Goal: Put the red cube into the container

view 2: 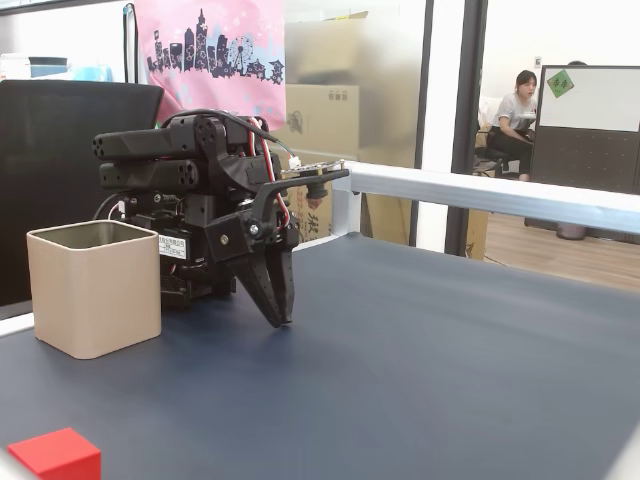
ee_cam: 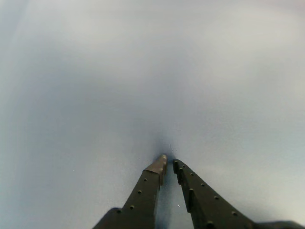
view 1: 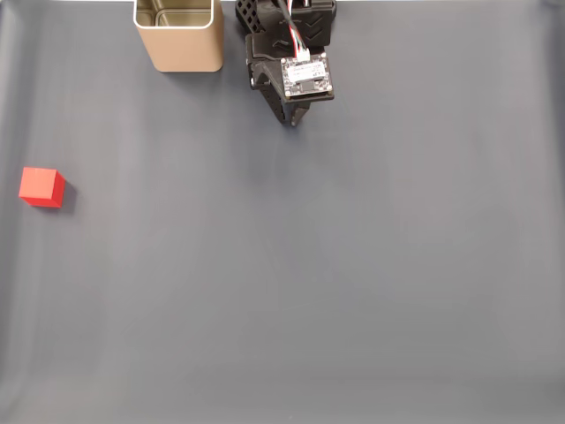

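Note:
The red cube (view 1: 41, 186) lies on the dark grey mat at the far left in a fixed view, and shows at the bottom left corner (view 2: 56, 455) in another fixed view. The tan container (view 1: 177, 34) stands upright at the top edge, its gold inside showing; from the side it is a beige tin (view 2: 94, 288). My black gripper (view 1: 292, 121) hangs to the right of the container, tips down near the mat (view 2: 283, 322). In the wrist view its fingers meet at the tips (ee_cam: 168, 163), shut with nothing held. The cube is far from it.
The grey mat (view 1: 335, 283) spreads wide below and to the right of the arm. A metal rail (view 2: 500, 195) runs along the table's far side. A person sits at a desk in the background behind glass.

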